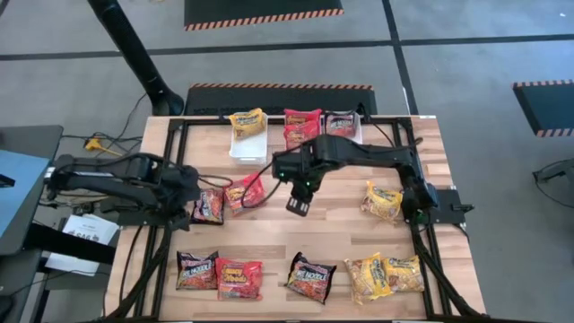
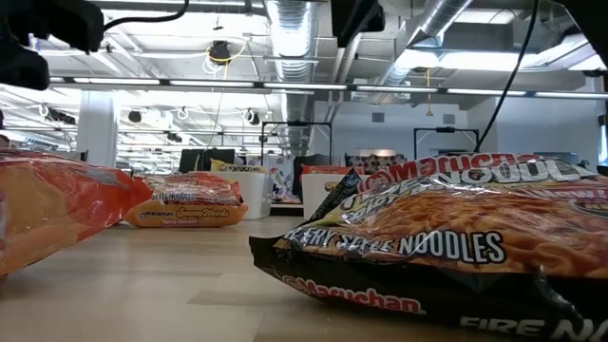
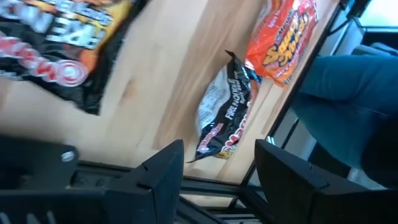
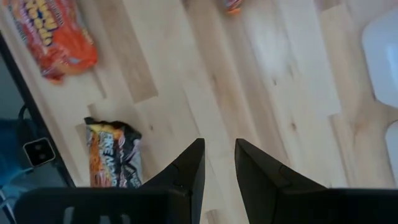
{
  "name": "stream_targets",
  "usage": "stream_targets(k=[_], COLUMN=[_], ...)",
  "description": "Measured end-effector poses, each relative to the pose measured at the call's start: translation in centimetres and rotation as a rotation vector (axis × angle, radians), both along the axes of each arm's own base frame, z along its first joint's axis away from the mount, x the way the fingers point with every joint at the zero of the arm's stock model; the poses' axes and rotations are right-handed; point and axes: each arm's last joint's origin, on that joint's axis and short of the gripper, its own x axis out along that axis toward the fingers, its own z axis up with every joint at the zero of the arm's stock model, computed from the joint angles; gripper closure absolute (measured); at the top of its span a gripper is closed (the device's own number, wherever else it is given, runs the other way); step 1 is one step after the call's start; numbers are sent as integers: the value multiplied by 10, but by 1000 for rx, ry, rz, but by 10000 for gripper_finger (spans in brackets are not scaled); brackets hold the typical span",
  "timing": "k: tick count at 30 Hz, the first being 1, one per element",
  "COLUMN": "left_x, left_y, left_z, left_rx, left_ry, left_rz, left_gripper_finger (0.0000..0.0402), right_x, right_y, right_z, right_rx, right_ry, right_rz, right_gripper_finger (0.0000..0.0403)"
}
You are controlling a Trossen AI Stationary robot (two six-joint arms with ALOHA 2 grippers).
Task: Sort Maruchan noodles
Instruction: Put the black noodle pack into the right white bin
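Maruchan noodle packets lie flat on the wooden table. A dark one (image 1: 208,206) and a red one (image 1: 244,191) are at centre left. Near the front edge lie a dark packet (image 1: 195,269), a red one (image 1: 238,278), another dark one (image 1: 309,276) and two yellow ones (image 1: 386,274). A third yellow packet (image 1: 382,199) lies at the right. My left gripper (image 3: 221,171) hovers open beside the centre-left dark packet, with nothing between its fingers. My right gripper (image 4: 219,165) hangs over the bare table middle (image 1: 299,205), pointing down. Its fingers stand a narrow gap apart and hold nothing.
Three white bins stand at the far edge, holding a yellow packet (image 1: 247,123), red packets (image 1: 302,126) and a dark packet (image 1: 341,123). A black frame (image 1: 170,161) runs round the table. In the low view a dark packet (image 2: 427,247) fills the foreground.
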Motion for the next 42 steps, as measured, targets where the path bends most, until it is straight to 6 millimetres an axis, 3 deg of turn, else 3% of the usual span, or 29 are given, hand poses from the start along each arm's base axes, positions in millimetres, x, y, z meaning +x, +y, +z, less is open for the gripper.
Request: stream_targets(k=[6,19,30,42], left_x=[8,24,34,50], left_y=[-17,-62,-98,-119], left_z=[-14,-30,-51,-76], left_rx=[-48,13,43,122], left_ry=[10,91,163,171], left_rz=[-32,-92,-190,-223], left_gripper_finger=[219,219,219,219], right_x=[-1,-2,-2,-1], right_y=[19,40,45,46], right_z=[-1,-1,-1,-1], right_rx=[-10,-5,4,9], right_ry=[0,-4,-4,-13], right_rz=[34,38,14,0], right_gripper_finger=[290,290,290,290])
